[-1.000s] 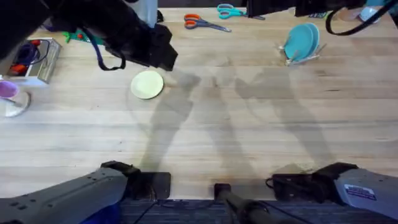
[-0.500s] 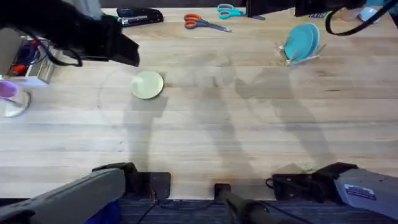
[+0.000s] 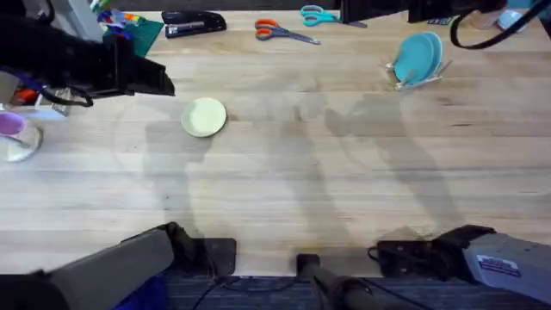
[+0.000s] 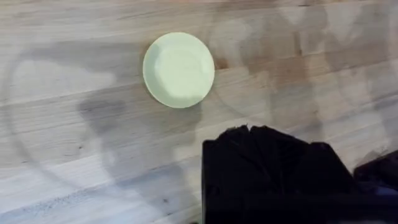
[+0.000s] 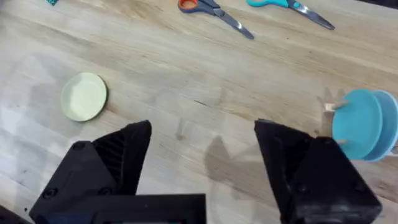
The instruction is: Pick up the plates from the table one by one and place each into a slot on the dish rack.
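Table: light wood-plank table [image 3: 284, 172], grain visible, arm shadows across its middle.
Yellow plate: small round pale yellow plastic plate [image 3: 204, 116] lies flat on the table toward 10 o'clock, apart from all else; also seen from the left wrist [image 4: 179, 70] and the right wrist [image 5: 84, 96].
Blue plates: light blue round plates [image 3: 419, 57] stand upright in the small light wooden dish rack [image 3: 411, 79] toward 2 o'clock.
Left arm: dark and raised at 10 o'clock, left of the yellow plate; its fingers are closed together.
Right gripper [image 5: 202, 155]: black fingers spread wide apart, holding nothing.
Surroundings: orange-handled scissors [image 3: 280, 32], teal-handled scissors [image 3: 323, 15], black stapler [image 3: 191, 21] along 12 o'clock.
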`<control>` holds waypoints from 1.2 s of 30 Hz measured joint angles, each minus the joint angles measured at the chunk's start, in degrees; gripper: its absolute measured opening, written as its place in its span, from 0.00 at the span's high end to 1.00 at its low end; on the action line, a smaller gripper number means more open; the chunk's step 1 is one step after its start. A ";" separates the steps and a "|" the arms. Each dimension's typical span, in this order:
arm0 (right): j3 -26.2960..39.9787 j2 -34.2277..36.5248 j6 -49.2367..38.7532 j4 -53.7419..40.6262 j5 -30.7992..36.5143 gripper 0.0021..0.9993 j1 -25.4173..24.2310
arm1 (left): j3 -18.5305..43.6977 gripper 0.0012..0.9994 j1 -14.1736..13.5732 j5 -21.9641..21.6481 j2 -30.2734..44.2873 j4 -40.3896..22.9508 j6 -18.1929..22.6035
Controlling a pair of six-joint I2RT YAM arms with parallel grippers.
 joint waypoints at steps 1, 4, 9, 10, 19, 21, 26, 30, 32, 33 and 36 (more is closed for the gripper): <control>0.00 0.00 0.00 -0.01 -0.02 0.01 0.00 | -0.12 0.96 0.75 0.47 0.77 0.04 0.38; 0.00 0.00 0.00 -0.01 -0.02 0.00 0.00 | -0.14 0.96 2.30 1.54 3.92 0.24 1.66; 0.00 0.00 0.00 -0.01 -0.02 0.01 0.00 | -0.14 0.96 3.46 3.14 10.39 0.31 4.05; 0.00 0.00 0.00 -0.01 -0.02 0.01 0.00 | -0.14 0.96 3.54 3.33 11.51 0.31 4.55; 0.00 0.00 0.00 -0.01 -0.03 0.01 0.00 | -0.16 0.96 4.69 4.12 20.14 0.72 7.91; 0.00 0.00 0.00 -0.01 -0.02 0.01 0.00 | -0.16 0.96 5.26 4.22 21.22 0.74 8.42; 0.00 0.00 0.00 -0.01 -0.04 0.00 0.00 | -0.16 0.96 6.88 4.91 22.66 0.96 10.21; 0.00 0.00 0.00 -0.01 -0.02 0.00 0.00 | -0.16 0.96 7.49 5.47 24.22 1.42 10.88; 0.00 0.00 0.00 -0.01 -0.02 0.00 0.00 | -0.16 0.96 7.47 5.69 25.44 1.66 11.12; 0.00 0.00 0.00 -0.01 -0.04 0.00 0.00 | -0.16 0.96 7.47 5.81 26.21 1.87 11.25; 0.00 0.00 0.00 -0.01 -0.02 0.00 0.00 | -0.18 0.96 7.47 5.93 27.96 2.66 11.43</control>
